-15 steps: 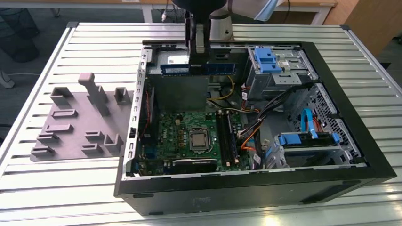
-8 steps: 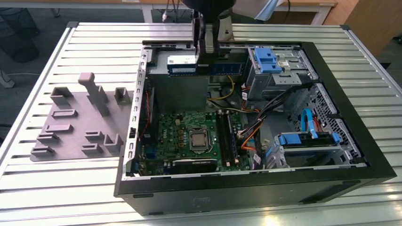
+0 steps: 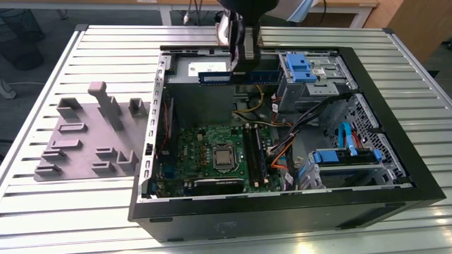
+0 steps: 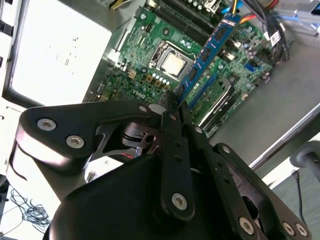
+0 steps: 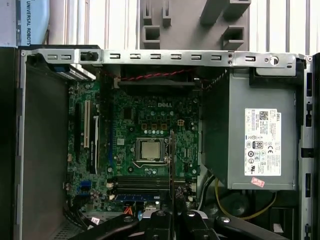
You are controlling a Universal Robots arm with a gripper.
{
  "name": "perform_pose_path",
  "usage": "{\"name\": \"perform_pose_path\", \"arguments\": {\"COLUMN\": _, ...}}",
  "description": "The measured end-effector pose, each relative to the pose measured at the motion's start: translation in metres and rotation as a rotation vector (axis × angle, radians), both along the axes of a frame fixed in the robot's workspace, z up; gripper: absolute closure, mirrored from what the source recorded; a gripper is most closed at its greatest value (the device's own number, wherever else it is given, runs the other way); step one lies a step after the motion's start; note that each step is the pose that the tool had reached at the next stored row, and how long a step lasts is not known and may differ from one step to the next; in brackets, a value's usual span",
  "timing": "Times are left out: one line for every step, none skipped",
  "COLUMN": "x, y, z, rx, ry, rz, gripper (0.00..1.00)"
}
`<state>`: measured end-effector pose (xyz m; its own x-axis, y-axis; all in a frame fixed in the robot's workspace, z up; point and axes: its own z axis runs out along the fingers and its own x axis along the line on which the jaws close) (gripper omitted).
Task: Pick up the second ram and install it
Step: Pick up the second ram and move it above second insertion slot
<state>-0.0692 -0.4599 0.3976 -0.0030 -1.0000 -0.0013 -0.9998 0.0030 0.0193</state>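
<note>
My gripper hangs over the back of the open computer case, shut on the second ram, a thin blue circuit-board stick held level above the power supply. In the second wrist view the second ram sticks out from between the closed fingertips of the gripper, well above the motherboard. The first wrist view looks straight down: the second ram appears edge-on as a thin line running from the gripper over the processor. The long dark memory slots lie beside the processor.
A grey moulded fixture lies on the slatted table at the exterior view's left. Inside the case are blue drive-bay latches, a second latch, bundled cables and a blue flat cable. The case walls surround the board.
</note>
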Motion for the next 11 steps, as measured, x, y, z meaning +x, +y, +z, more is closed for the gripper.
{"name": "perform_pose_path", "arguments": {"x": 0.002, "y": 0.0, "z": 0.0, "rx": 0.0, "ry": 0.0, "rz": 0.0, "gripper": 0.86}}
{"name": "perform_pose_path", "arguments": {"x": 0.004, "y": 0.0, "z": 0.0, "rx": 0.0, "ry": 0.0, "rz": 0.0, "gripper": 0.86}}
{"name": "perform_pose_path", "arguments": {"x": 0.006, "y": 0.0, "z": 0.0, "rx": 0.0, "ry": 0.0, "rz": 0.0, "gripper": 0.86}}
{"name": "perform_pose_path", "arguments": {"x": 0.008, "y": 0.0, "z": 0.0, "rx": -0.0001, "ry": 0.0, "rz": 0.0, "gripper": 0.86}}
{"name": "perform_pose_path", "arguments": {"x": 0.01, "y": 0.0, "z": 0.0, "rx": 0.0, "ry": 0.0, "rz": 0.0, "gripper": 0.86}}
{"name": "perform_pose_path", "arguments": {"x": 0.012, "y": 0.0, "z": 0.0, "rx": -0.0001, "ry": 0.0, "rz": 0.0, "gripper": 0.86}}
{"name": "perform_pose_path", "arguments": {"x": 0.014, "y": 0.0, "z": 0.0, "rx": -0.0001, "ry": 0.0, "rz": 0.0, "gripper": 0.86}}
{"name": "perform_pose_path", "arguments": {"x": 0.016, "y": 0.0, "z": 0.0, "rx": 0.0, "ry": 0.0, "rz": 0.0, "gripper": 0.86}}
{"name": "perform_pose_path", "arguments": {"x": 0.019, "y": 0.0, "z": 0.0, "rx": 0.0001, "ry": 0.0, "rz": 0.0, "gripper": 0.86}}
{"name": "perform_pose_path", "arguments": {"x": 0.021, "y": 0.0, "z": 0.0, "rx": 0.0, "ry": 0.0, "rz": 0.0, "gripper": 0.86}}
{"name": "perform_pose_path", "arguments": {"x": 0.024, "y": 0.0, "z": 0.0, "rx": 0.0, "ry": 0.0, "rz": 0.0, "gripper": 0.86}}
